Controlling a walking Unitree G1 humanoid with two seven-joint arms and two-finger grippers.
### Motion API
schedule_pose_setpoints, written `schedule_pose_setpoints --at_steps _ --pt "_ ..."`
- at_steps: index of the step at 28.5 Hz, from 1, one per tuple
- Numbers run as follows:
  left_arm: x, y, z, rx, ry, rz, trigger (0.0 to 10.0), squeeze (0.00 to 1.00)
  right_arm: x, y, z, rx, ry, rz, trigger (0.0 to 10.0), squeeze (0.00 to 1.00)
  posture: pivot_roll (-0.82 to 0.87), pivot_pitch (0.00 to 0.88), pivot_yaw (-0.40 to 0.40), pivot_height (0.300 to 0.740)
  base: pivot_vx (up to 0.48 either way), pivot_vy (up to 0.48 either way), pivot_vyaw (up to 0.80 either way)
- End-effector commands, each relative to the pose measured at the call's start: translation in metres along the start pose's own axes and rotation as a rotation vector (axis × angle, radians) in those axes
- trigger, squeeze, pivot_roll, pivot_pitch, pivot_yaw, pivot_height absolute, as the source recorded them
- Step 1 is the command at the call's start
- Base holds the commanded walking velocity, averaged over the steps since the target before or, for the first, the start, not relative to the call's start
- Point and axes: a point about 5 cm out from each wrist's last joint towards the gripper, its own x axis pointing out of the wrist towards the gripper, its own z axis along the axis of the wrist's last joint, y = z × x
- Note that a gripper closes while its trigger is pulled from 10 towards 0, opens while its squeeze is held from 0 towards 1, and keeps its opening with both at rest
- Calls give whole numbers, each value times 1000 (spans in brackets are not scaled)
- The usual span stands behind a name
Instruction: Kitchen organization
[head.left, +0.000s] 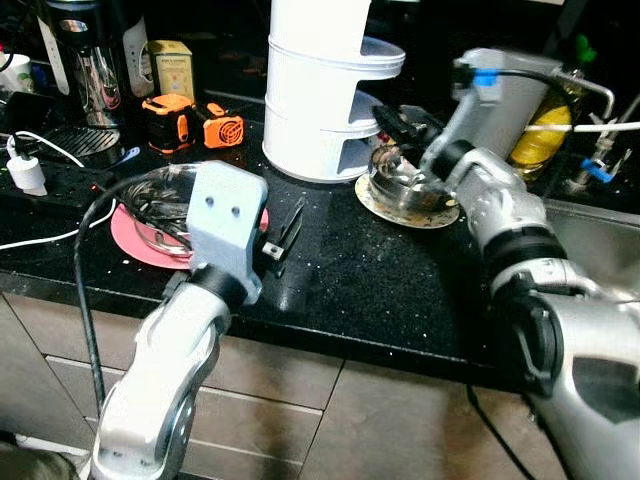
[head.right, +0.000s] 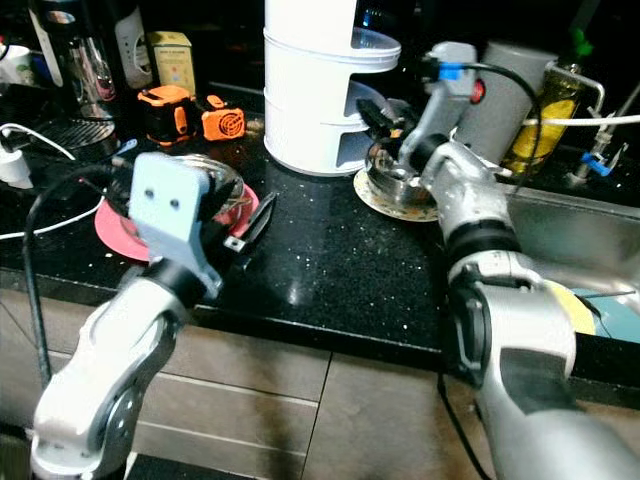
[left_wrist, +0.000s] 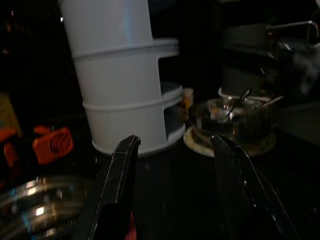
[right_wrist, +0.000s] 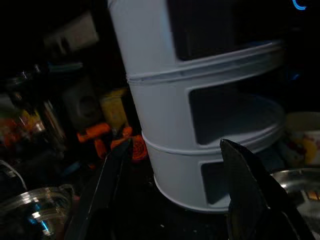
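The right pincer (right_wrist: 175, 195), open and empty, hangs over the steel bowl (head.left: 405, 180) beside the white tiered rack (head.left: 320, 90) on the counter (head.left: 370, 270), so next it probably must descend and grip the bowl's rim, while the left pincer (left_wrist: 175, 190) waits open.

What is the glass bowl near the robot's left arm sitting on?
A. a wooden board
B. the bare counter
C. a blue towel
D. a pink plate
D: the glass bowl rests on a pink plate on the black counter, just behind the left gripper.
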Motion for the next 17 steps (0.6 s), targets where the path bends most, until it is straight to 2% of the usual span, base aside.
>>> schedule_pose_setpoints --at_steps 1,8,11,14,15,17 --pt "5 1 1 11 -17 -16 10000 0 -6 -2 7 51 -90 19 10000 0 67 0 -75 740 0 0 0" --pt "14 14 1 52 -39 -8 10000 0 -20 -1 7 40 -138 53 10000 0 41 0 -27 740 0 0 0" --pt "9 13 -9 40 5 -9 10000 0 -32 0 2 20 -127 37 10000 0 33 0 -10 740 0 0 0" --pt "3 12 -11 29 33 -8 10000 0 -42 1 -3 51 -124 22 10000 0 39 0 2 740 0 0 0" --pt "-3 14 -9 23 48 -3 10000 0 -49 6 -4 80 -125 28 10000 0 45 0 7 740 0 0 0" --pt "-7 17 -8 27 56 3 10000 0 -52 11 -3 108 -136 44 10000 0 48 3 7 740 0 0 0"
